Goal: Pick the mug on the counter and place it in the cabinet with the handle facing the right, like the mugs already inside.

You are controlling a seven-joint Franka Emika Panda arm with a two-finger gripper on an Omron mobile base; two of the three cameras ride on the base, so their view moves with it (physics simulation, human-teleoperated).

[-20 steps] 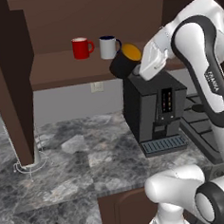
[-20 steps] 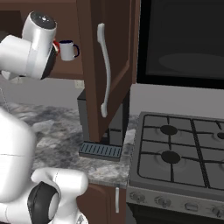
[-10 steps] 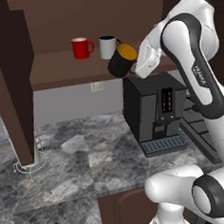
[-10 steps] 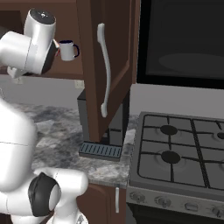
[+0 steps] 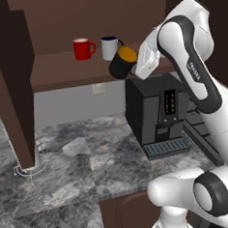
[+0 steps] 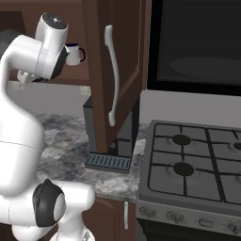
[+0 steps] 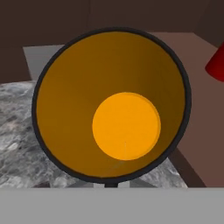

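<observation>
From the left base view, the mug (image 5: 121,63) hangs in the air at the front edge of the cabinet (image 5: 12,85) shelf, tipped on its side so its orange-yellow mouth faces up and toward the arm. It sits just in front of and below the white mug (image 5: 110,48), with the red mug (image 5: 82,49) farther left on the shelf. The hand (image 5: 137,65) meets the mug from the right, at its handle; its fingers are hidden behind the mug and the white wrist, so I cannot tell how far they are closed, though the mug rests on nothing else. Below stands the black coffee machine (image 5: 157,115) on the grey marbled desk (image 5: 72,172).

From the right base view, the arm's upper links cover the mug and hand. The white mug (image 6: 74,53) shows on the shelf beside the cabinet door (image 6: 115,70) with its long pale handle. The coffee machine (image 6: 110,141) stands under it, next to a stove (image 6: 193,174).

In the hand view, the mug (image 7: 112,105) faces the camera mouth-on, its orange inside and round bottom in plain sight. The desk (image 7: 17,131) lies behind at left, the brown shelf (image 7: 197,109) at right, with a sliver of the red mug (image 7: 216,63) at the right edge.
</observation>
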